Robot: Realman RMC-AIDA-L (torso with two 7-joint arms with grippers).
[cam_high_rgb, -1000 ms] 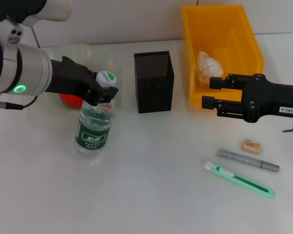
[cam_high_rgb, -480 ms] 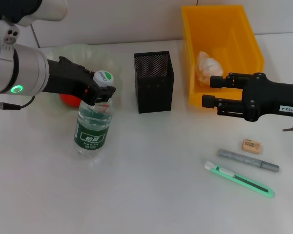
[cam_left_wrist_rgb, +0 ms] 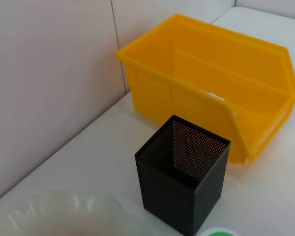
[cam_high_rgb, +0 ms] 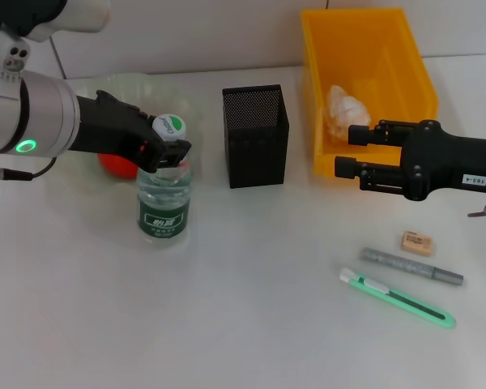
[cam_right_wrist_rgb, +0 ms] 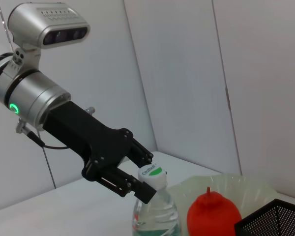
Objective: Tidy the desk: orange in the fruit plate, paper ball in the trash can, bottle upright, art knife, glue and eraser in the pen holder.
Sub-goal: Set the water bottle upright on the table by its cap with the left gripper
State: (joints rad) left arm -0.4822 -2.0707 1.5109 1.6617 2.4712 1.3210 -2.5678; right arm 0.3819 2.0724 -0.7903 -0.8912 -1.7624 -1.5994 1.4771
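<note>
The clear bottle (cam_high_rgb: pixel 164 209) with a green label stands nearly upright on the desk, and my left gripper (cam_high_rgb: pixel 164 151) is shut on its neck just under the white cap (cam_high_rgb: pixel 170 126). The right wrist view shows the same hold, the left gripper (cam_right_wrist_rgb: pixel 137 183) on the bottle (cam_right_wrist_rgb: pixel 155 216). The orange (cam_high_rgb: pixel 113 165) lies in the translucent fruit plate (cam_high_rgb: pixel 134 83) behind that arm. A paper ball (cam_high_rgb: pixel 347 110) is inside the yellow trash can (cam_high_rgb: pixel 405 65). My right gripper (cam_high_rgb: pixel 345 152) hovers open at its front wall. Eraser (cam_high_rgb: pixel 418 242), grey glue (cam_high_rgb: pixel 411 266) and green art knife (cam_high_rgb: pixel 397 298) lie at right front. The black mesh pen holder (cam_high_rgb: pixel 255 134) stands mid-desk.
The pen holder (cam_left_wrist_rgb: pixel 184 182) stands between the plate (cam_left_wrist_rgb: pixel 64 211) and the yellow trash can (cam_left_wrist_rgb: pixel 211 83), close to a wall behind. The front middle of the desk is bare white surface.
The bottle has swung from tilted to nearly upright in the left gripper, its base moving right under the cap. The right arm has not moved.
</note>
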